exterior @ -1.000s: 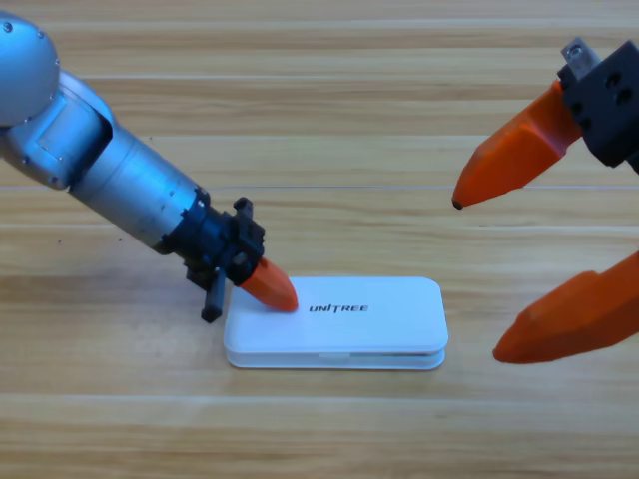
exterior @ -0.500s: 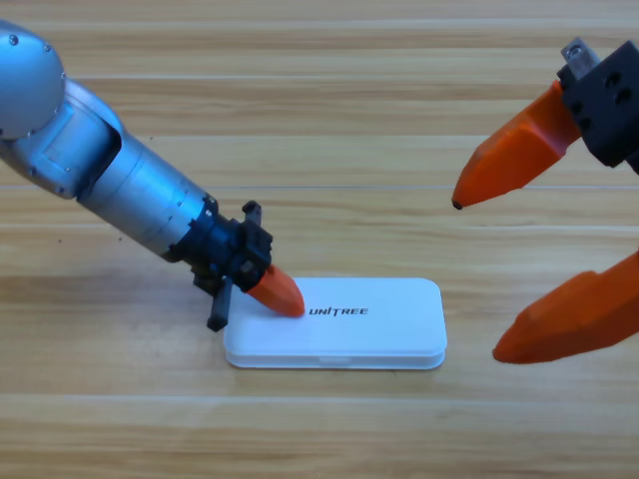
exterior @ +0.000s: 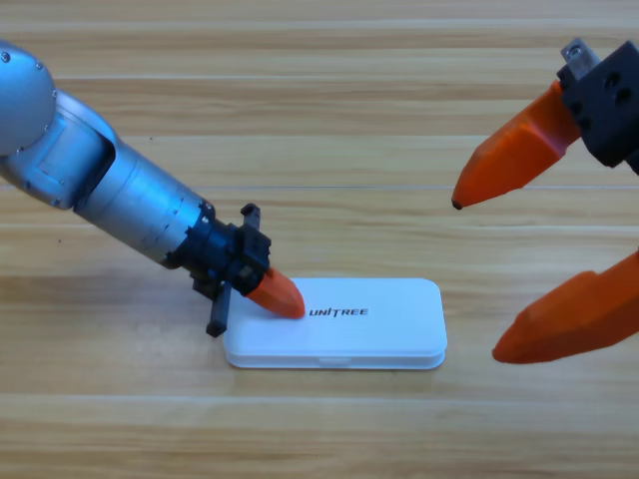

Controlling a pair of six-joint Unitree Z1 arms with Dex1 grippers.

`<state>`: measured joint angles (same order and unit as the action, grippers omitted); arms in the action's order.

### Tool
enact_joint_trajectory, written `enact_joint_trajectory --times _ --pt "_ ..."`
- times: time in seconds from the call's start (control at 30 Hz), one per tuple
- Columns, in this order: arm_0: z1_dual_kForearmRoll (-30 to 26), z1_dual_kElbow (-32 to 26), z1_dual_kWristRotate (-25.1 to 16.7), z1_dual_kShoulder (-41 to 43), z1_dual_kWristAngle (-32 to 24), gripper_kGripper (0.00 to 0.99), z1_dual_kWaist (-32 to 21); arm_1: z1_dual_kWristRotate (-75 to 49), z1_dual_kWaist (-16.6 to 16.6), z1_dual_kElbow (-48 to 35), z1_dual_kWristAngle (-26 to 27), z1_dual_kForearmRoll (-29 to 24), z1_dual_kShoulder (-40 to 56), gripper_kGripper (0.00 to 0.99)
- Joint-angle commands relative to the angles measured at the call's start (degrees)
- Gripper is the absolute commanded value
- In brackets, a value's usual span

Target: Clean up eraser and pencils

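In the high view, the left gripper [exterior: 276, 293] has crept a little further along the lid of the white case [exterior: 339, 322] since a second ago, its orange tip now touching the lid's left end just beside the lettering, and its jaws are together. The case is a smooth, rounded-cornered plastic shell lying shut on the grained wooden table [exterior: 319, 120]; eraser and pencils are out of sight, probably inside, so we should press straight down, gently. The right gripper [exterior: 474, 277] waits wide apart, well right of the case.
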<state>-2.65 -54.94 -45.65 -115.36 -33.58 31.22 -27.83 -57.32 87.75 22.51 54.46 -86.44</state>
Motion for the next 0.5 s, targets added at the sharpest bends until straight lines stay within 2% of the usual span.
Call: enact_joint_trajectory --times 0.03,0.2,0.4,0.43,0.47,0.5 --pt "-1.22 3.08 -0.5 -3.38 1.77 0.0 1.82 0.14 -0.6 -1.27 1.13 -2.08 -1.19 0.959" --pt "-4.47 2.47 -0.32 0.32 2.64 0.0 1.82 0.14 -0.6 -1.27 1.13 -2.08 -1.28 0.959" --pt "-16.25 -2.19 1.44 10.51 6.25 0.015 1.82 0.14 -0.6 -1.27 1.13 -2.08 -1.19 0.959" --pt "-18.27 -3.07 1.44 12.44 6.6 0.347 1.91 0.14 -0.6 -1.27 1.13 -2.08 -1.19 0.959" --pt "-20.47 -3.95 1.44 14.47 6.86 0.591 2.0 0.14 -0.6 -1.27 1.13 -2.08 -1.19 0.959" --pt "-22.58 -5.0 1.44 16.4 7.48 0.753 2.26 0.14 -0.6 -1.27 1.13 -2.08 -1.1 0.959"
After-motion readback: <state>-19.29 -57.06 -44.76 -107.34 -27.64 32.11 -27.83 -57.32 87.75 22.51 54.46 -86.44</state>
